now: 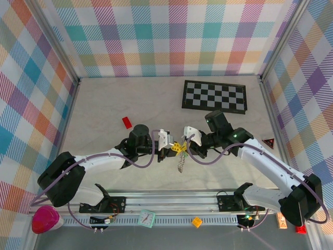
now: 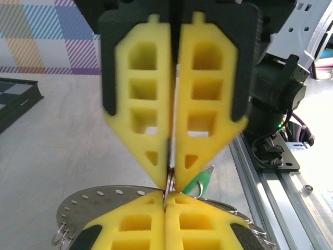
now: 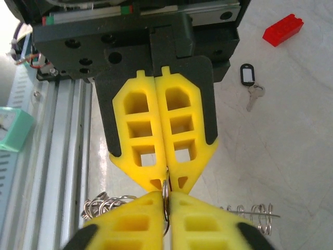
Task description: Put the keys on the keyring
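Above the table (image 1: 104, 109), left fingers (image 2: 130, 226) and right fingers (image 3: 130, 226) tip-to-tip, both pinching the keyring (image 1: 180, 162)

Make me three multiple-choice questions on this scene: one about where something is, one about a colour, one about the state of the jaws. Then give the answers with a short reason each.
1. The black-headed key is:
A, lying on the table
B, in a cup
C, on a shelf

2. The small block near that key is:
A, blue
B, red
C, white

3. The jaws of the left gripper and the right gripper are:
A, both wide apart
B, one pair open, one closed
C, both closed on the keyring

Answers:
1. A, since the right wrist view shows it flat on the tabletop, apart from both arms.
2. B, since the block is plainly red.
3. C, since both yellow pairs meet tip to tip and pinch the thin metal loop.
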